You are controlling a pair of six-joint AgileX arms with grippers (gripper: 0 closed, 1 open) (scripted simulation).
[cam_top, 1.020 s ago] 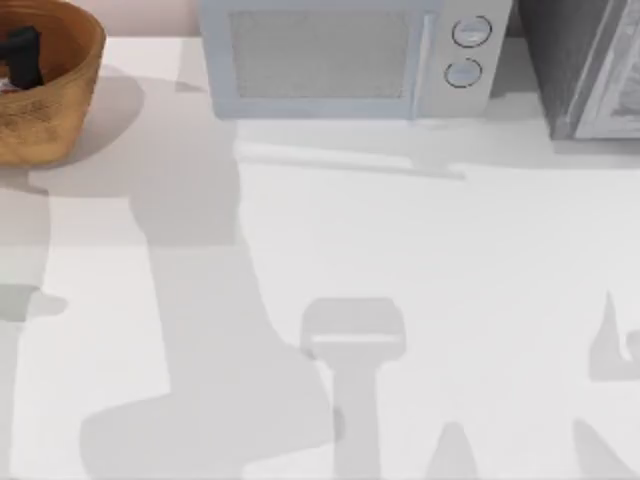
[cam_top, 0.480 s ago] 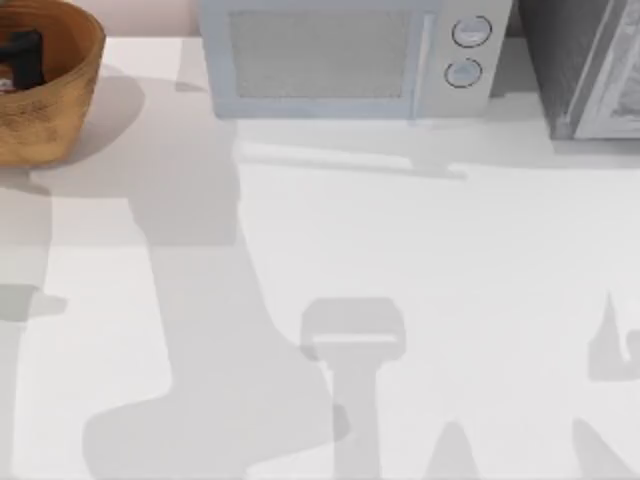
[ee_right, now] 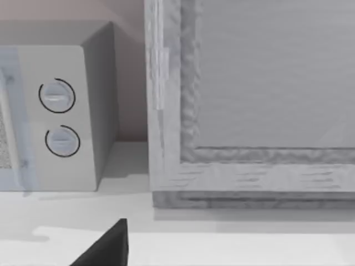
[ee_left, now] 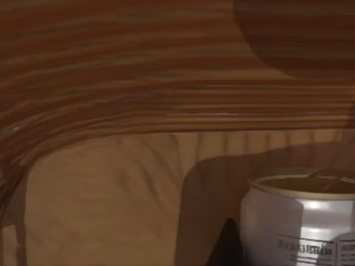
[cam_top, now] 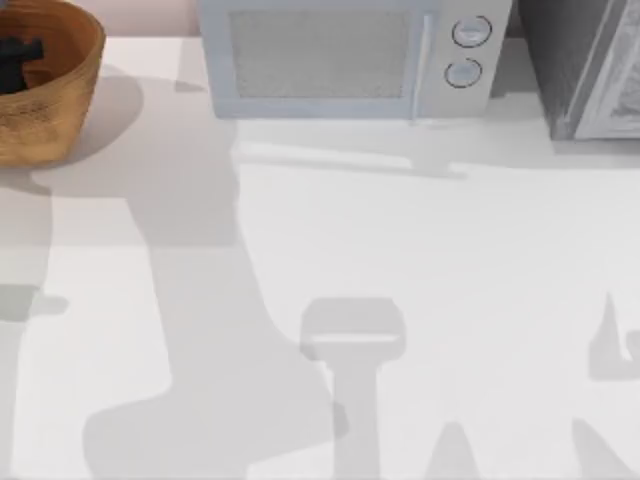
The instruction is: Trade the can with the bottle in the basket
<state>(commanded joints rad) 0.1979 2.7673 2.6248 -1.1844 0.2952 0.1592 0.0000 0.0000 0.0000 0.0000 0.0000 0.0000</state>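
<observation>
The orange-brown wicker basket point(cam_top: 60, 90) stands at the table's far left corner. My left gripper point(cam_top: 15, 50) shows as a black shape down inside it. In the left wrist view the ribbed wall of the basket point(ee_left: 138, 83) is close. The can point(ee_left: 299, 221), white-bodied with a gold top and small label print, stands upright on the basket floor. A dark part of my left gripper point(ee_left: 226, 246) sits right beside the can. The bottle is out of view. My right gripper point(ee_right: 105, 249) is a dark tip low in the right wrist view, above the bare table.
A pale microwave point(cam_top: 345, 55) with two round knobs stands along the back edge. A grey cabinet point(cam_top: 585, 65) is at the back right. The white table point(cam_top: 400, 250) in front of them carries only shadows.
The black shape of my left gripper has shifted slightly down and left inside the basket. The red-and-white bit at the view's left edge no longer shows. The right arm has not moved.
</observation>
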